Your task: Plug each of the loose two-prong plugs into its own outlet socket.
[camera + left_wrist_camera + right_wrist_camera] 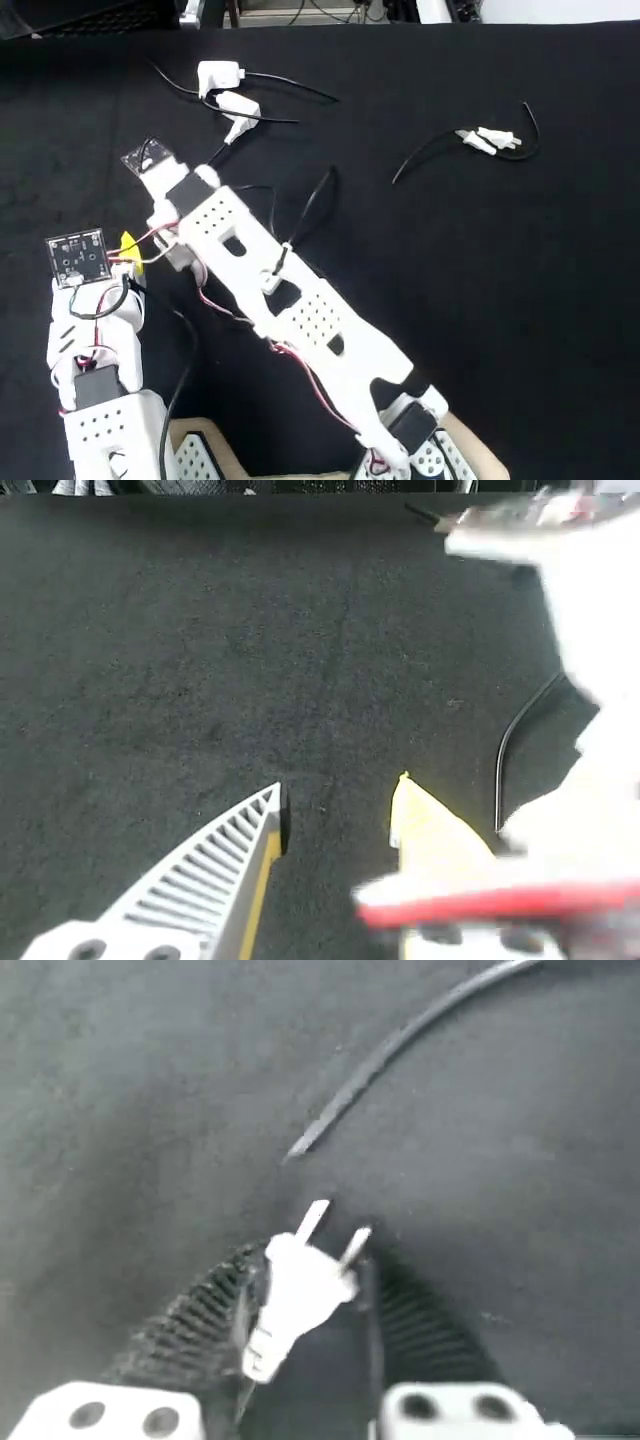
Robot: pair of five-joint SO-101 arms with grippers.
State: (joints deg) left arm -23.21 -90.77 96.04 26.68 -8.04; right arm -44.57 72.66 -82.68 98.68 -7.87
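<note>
- The right gripper (305, 1265) is pinching a small white two-prong plug (295, 1295) by its body. The two metal prongs poke out past the fingertips, and the plug sits a little skewed between the jaws.
- Just ahead of the prongs a thin black cable (400, 1050) lies on the black cloth-covered bench (120, 1080); no socket faces the plug yet.
- Farther out, beyond the tip of the long right arm, two white socket blocks (218, 76) with black leads lie close together. I take these to be the targets.
- A white connector pair (490, 140) lies well apart, off to that arm's right.
- The left gripper (340, 800) is spread with nothing between its fingers, over bare bench just beside the right arm.
- The step in hand looks like carrying the plug to a socket:
  - Square the prongs with the slots first, correcting the skew.
  - Push straight along the prongs.
  - The sockets are loose and will likely slide, so pinning one with the left gripper should help.
</note>
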